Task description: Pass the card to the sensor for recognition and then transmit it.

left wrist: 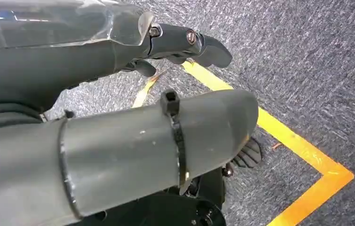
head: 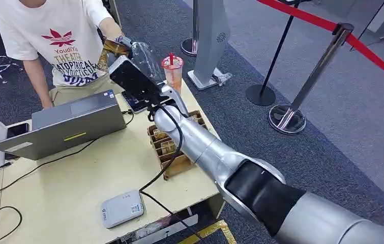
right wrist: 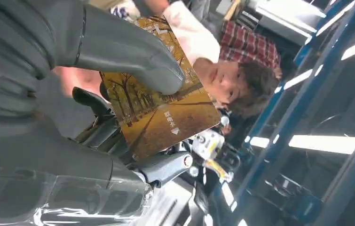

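The card [right wrist: 166, 113], printed with an autumn tree avenue, sits pinched in the right hand [right wrist: 95, 94], the thick thumb [right wrist: 133, 61] pressed on its face and darker fingers [right wrist: 166, 167] behind it, with its far end sticking out free. In the head view the right arm reaches far across the table [head: 78, 188] and holds the card [head: 114, 47] up at the far edge, right at the hand [head: 109, 29] of a person [head: 57, 35] in a white T-shirt; whether that hand already touches the card cannot be told. The sensor [head: 122, 208], a small grey box, lies well apart at the near edge of the table, so the step in hand looks like the handover rather than the reading. Done well, it calls for a steady arm, the free end left clear to take, and a pinch loosened only once the person has a firm hold, since an early release could drop the card onto the laptop [head: 62, 124] or the phone [head: 136, 101] below. The card tray [head: 172, 147] and a cup [head: 172, 71] stand close under the arm, so any withdrawal should lift clear of them. The left hand [left wrist: 185, 42] hangs over the floor's yellow tape [left wrist: 297, 146], fingers nearly straight, holding nothing.
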Controlling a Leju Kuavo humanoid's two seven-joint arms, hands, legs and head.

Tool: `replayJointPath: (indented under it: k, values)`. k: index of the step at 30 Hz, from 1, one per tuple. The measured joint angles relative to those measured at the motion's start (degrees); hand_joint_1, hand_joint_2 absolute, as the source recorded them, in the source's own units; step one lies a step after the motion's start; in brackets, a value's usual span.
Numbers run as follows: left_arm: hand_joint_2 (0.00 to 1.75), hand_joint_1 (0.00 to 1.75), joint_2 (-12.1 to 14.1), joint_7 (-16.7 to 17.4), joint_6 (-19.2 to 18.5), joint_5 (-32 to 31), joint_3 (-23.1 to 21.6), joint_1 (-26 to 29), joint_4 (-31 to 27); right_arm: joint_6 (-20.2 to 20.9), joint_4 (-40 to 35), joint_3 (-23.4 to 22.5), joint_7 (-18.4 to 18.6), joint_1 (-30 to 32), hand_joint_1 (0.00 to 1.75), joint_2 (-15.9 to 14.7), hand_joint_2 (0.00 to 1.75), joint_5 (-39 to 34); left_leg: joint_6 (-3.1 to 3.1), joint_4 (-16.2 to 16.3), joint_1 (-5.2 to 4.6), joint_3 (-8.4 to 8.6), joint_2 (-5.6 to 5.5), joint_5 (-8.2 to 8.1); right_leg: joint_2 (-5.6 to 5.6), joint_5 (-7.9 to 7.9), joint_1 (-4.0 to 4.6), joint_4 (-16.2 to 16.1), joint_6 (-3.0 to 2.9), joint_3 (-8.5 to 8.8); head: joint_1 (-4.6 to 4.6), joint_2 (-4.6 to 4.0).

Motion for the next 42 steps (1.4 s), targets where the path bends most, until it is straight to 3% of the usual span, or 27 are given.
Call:
replayJointPath:
  k: [8,21,22,23,42]
  values:
    - [0.0,0.0,0.07,-0.48,-0.02,-0.07,-0.02,-0.14,-0.02,-2.69,7.89,1.64,-1.99,-0.77,1.75,2.38,1.75,3.82,-0.01,0.0,0.02,0.0,-0.02,0.01,-0.03,0.0,0.01,0.0,0.0,0.0,0.0,0.0]
    - [0.0,0.0,0.15,-0.52,-0.04,0.0,-0.04,-0.15,-0.04,-3.41,18.03,2.51,-2.62,-0.51,1.75,3.19,1.75,5.83,0.0,0.0,0.01,0.0,-0.02,0.0,-0.03,0.0,0.01,0.0,0.0,0.0,0.0,0.0]
    - [0.0,0.0,0.15,-0.61,-0.11,0.0,-0.04,-0.15,-0.04,-3.41,18.84,2.58,-2.67,-0.49,1.4,3.26,1.75,5.83,0.0,0.0,0.01,0.0,-0.01,0.0,-0.03,0.0,0.01,0.0,0.0,0.0,0.0,0.0]
    - [0.0,0.0,0.15,-0.66,-0.28,0.0,-0.04,-0.14,-0.04,-3.43,19.69,2.6,-2.69,-0.48,0.0,3.32,1.75,5.83,0.0,0.0,0.01,0.0,-0.01,0.0,-0.03,0.0,0.01,0.0,0.0,0.0,0.0,0.0]
    - [0.0,0.0,0.26,-1.16,-0.87,-0.33,-0.94,-0.1,-0.07,-4.76,22.44,3.04,-3.93,1.83,0.0,3.04,1.75,5.28,0.0,0.01,0.01,0.01,0.0,0.0,-0.01,0.0,0.01,-0.01,0.0,-0.02,0.0,0.0]
